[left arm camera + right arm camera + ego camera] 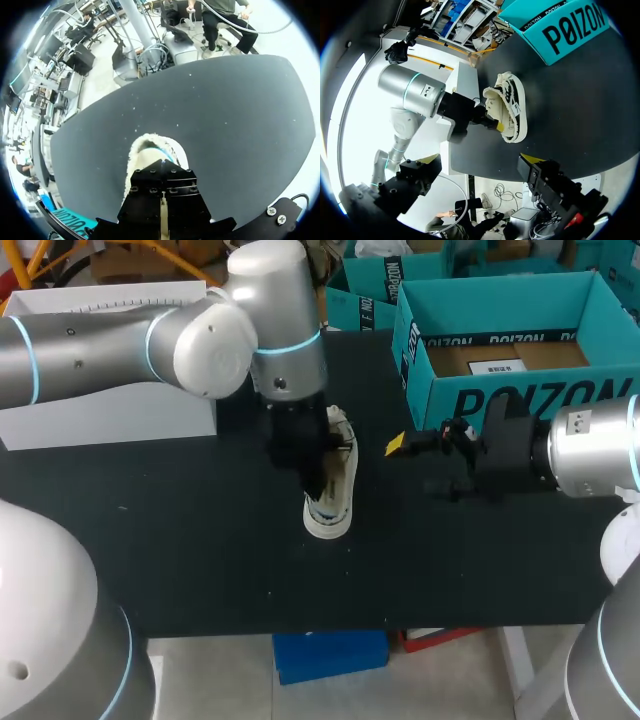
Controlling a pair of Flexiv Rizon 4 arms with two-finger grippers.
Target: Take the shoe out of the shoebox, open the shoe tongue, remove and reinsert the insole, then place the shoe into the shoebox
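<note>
A cream-white shoe (338,498) with dark side stripes lies on the black table (200,540), heel toward the front edge. My left gripper (312,472) comes straight down onto the shoe's opening. In the left wrist view its black body hides the fingertips, and only the shoe's fuzzy collar (150,150) shows ahead of it. The right wrist view shows the left gripper (487,114) reaching into the shoe (512,107) at the collar; what it grips is hidden. My right gripper (415,465) hovers open and empty right of the shoe, and shows in its own view (555,185).
The open teal shoebox (510,390) stands at the back right, with a card lying inside; its side (570,30) shows in the right wrist view. A white box (110,410) sits at the back left under my left arm.
</note>
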